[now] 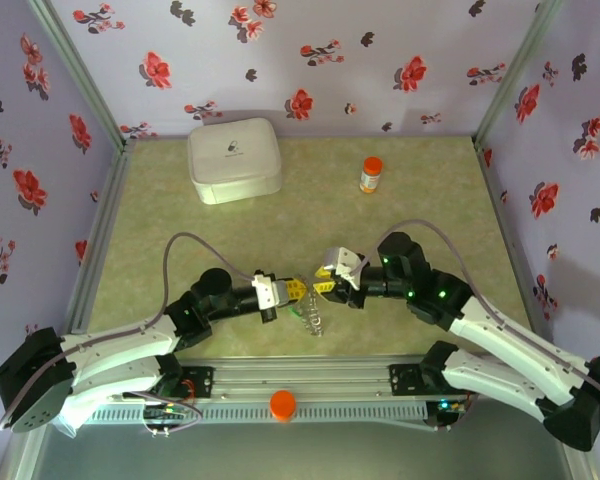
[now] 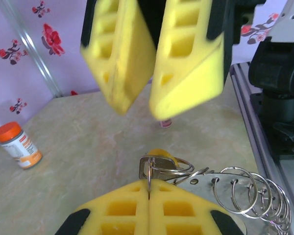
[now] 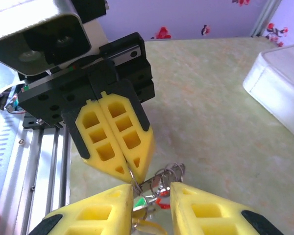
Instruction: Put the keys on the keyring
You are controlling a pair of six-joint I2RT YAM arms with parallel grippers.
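Plainly we are dealing with a light, fiddly bundle. The keys (image 3: 158, 202) and the keyring (image 2: 182, 165) sit together between the two arms, over the tabletop (image 1: 180, 220) near the middle of its near edge. They are well apart from the white case (image 1: 235, 160) and the orange-capped bottle (image 1: 371, 174) toward the far edge. The left gripper (image 2: 148, 188) has its fingers pressed together on a thin wire loop of the keyring, and a string of silver split rings (image 2: 257, 196) trails off beside it. The right gripper (image 3: 152, 200) has its fingers spread, with nothing in the gap between them; the coloured key heads are beyond and below the fingertips. We judge the keys to weigh next to nothing, and to be stiff, hard and not fragile, but slick against the foam and quick to swing or twist on their loops. We would take a key by the broad faces of its plastic head, leaving its hole clear. The ring wire looks springy, so we would pinch it flat, close to the opening but not on it.
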